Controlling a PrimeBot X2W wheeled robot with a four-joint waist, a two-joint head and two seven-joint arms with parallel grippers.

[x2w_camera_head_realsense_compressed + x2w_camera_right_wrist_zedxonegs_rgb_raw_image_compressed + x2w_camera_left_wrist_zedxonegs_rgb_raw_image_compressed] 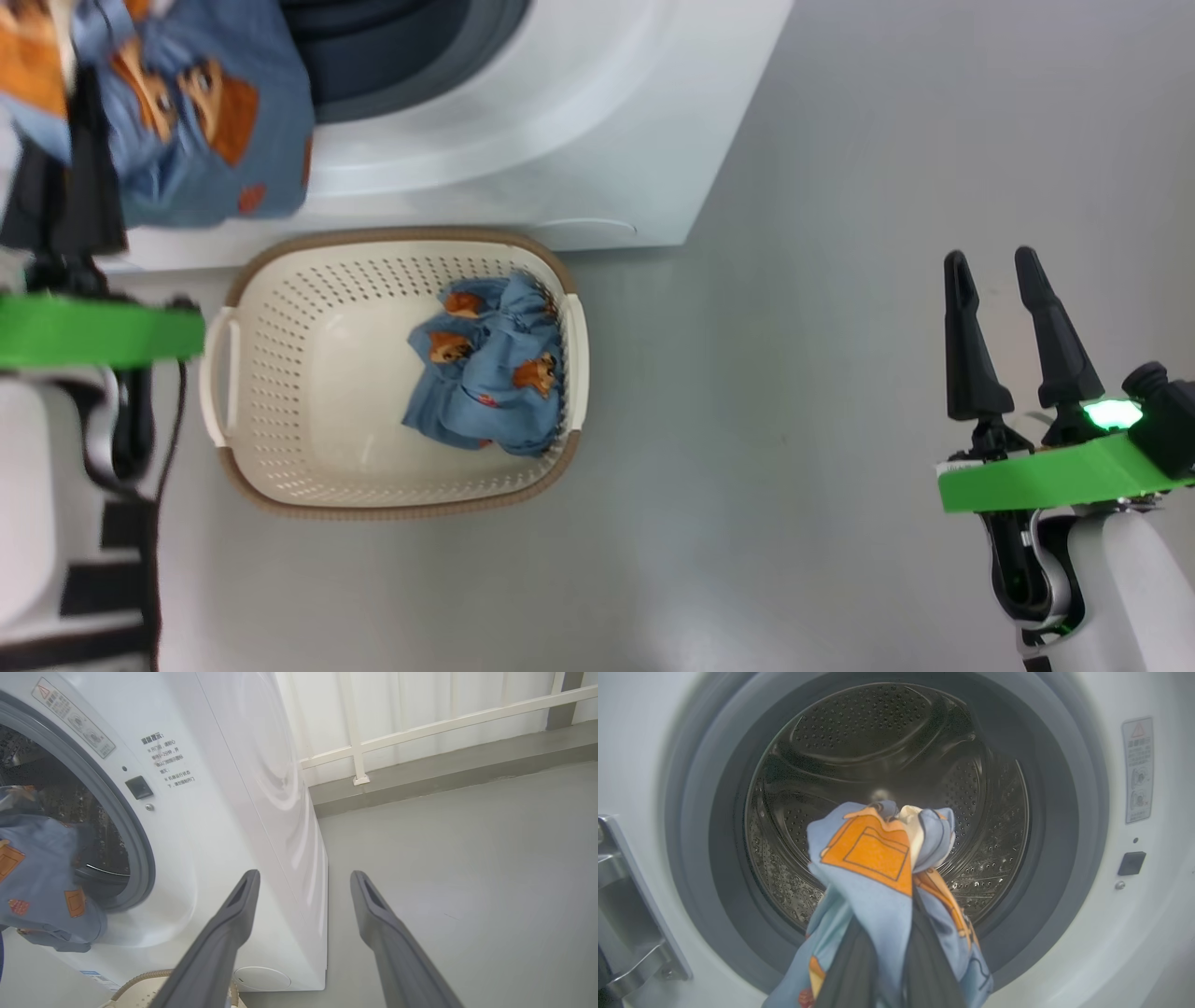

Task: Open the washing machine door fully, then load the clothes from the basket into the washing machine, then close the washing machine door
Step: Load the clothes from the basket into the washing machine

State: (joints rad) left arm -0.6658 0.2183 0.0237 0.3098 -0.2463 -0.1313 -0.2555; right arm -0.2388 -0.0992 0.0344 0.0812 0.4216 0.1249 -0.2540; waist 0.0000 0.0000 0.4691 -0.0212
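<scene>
1. Starts at the far left of the head view with the left gripper [89, 121]: fingers pressed together on a piece of cloth [201, 121], light blue with orange-brown bears, held up and apart from the basket.
2. Places that cloth in front of the washing machine [579, 121], covering the left part of its round opening in the head view. In the left wrist view, shows it bunched around the two dark fingers [852, 970] and raised before the steel drum [896, 742]. Cannot tell whether any of it is past the grey gasket [1059, 812].
3. In the same wrist view, has a metal hinge bracket [626, 905] at the left edge of the machine front, and a warning label [1137, 770] above a small dark latch slot [1131, 863] to the right of the opening.
4. Moves right to the basket [308, 373], cream with a brown rim, on the grey floor [840, 373] just beside the machine's front. Holds the other clothes [490, 373] as a crumpled bundle at its right end, against the wall there.
5. Ends at the right with the right gripper [991, 266]: fingers spread wide, pinching nothing, over bare floor and well apart from the basket. In the right wrist view, points past the machine's front corner, with a white railing [420, 725] along the far wall.
</scene>
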